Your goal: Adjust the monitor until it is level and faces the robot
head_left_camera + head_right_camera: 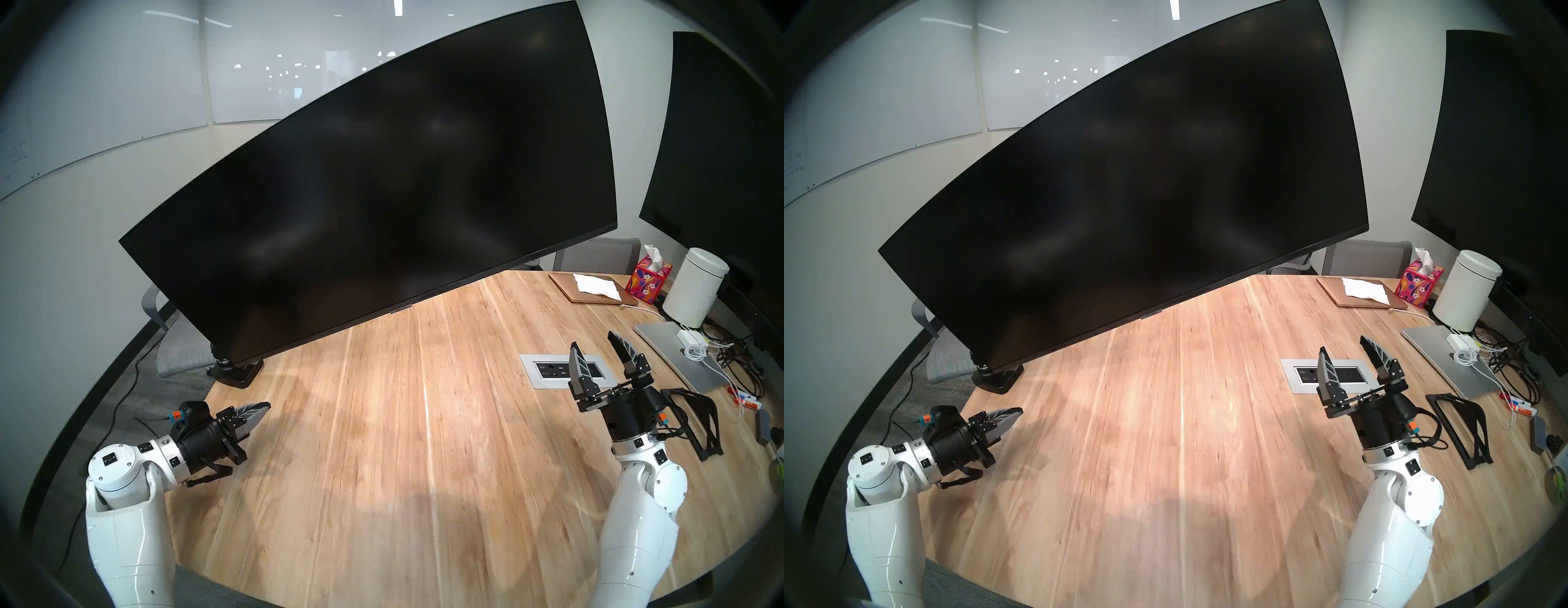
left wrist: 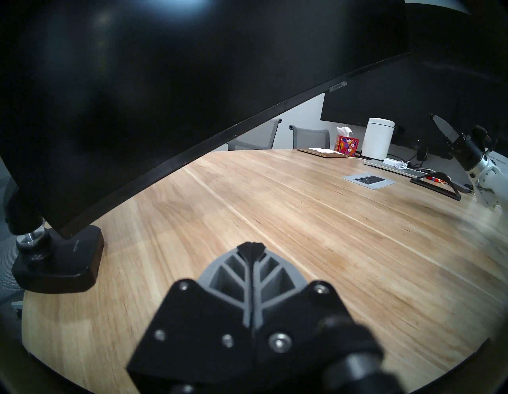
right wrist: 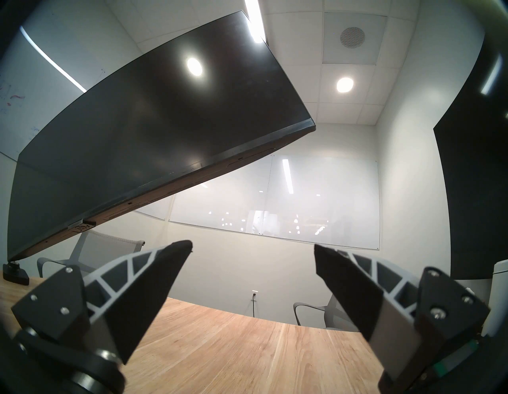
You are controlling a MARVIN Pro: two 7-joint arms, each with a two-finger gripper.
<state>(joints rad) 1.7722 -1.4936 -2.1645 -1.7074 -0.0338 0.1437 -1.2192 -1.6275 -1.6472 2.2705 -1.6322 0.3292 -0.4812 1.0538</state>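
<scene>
The monitor is a very wide curved black screen, tilted steeply with its left end low near the table and its right end high. It also shows in the other head view, the left wrist view and the right wrist view. Its mount base is clamped at the table's left edge. My left gripper is shut and empty, low over the table below the monitor's low left end. My right gripper is open and empty, pointing up, below the monitor's raised right end. Neither touches the monitor.
A larger flat black screen stands at the right. On the wooden table are a power outlet plate, a closed laptop, a white canister, a tissue box, tangled cables and a black stand. Grey chairs stand behind.
</scene>
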